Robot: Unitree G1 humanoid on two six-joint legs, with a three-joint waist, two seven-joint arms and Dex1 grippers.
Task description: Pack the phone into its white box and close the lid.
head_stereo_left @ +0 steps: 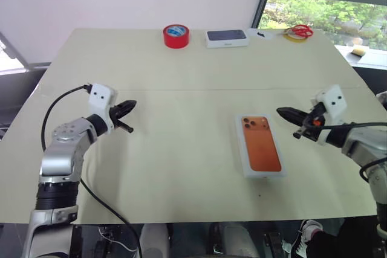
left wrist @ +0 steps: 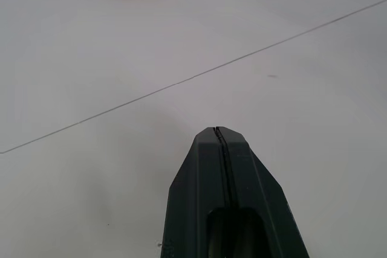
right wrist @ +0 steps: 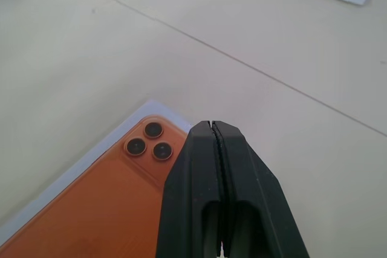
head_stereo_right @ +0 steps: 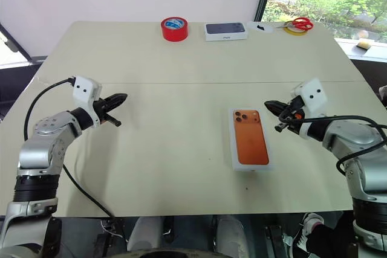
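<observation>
The lid (head_stereo_left: 261, 144), white-sided with an orange phone back and three camera lenses printed on top, lies flat on the table right of centre. It covers the white box, whose side shows as a pale band (head_stereo_left: 266, 175) along the near end. The phone is hidden. My right gripper (head_stereo_left: 279, 111) hovers just right of the lid's camera end, shut and empty, pointing left toward it. In the right wrist view its shut fingers (right wrist: 211, 167) stand over the lid (right wrist: 91, 209). My left gripper (head_stereo_left: 132, 106) is far to the left, shut and empty, above bare table (left wrist: 181, 46).
At the table's far edge stand a red tape roll (head_stereo_left: 176, 35), a white box with a dark-blue top (head_stereo_left: 227, 38) and red scissors on a yellow ring (head_stereo_left: 299, 32). A seam line (head_stereo_left: 199, 90) crosses the cream table surface. A window lies beyond the far right corner.
</observation>
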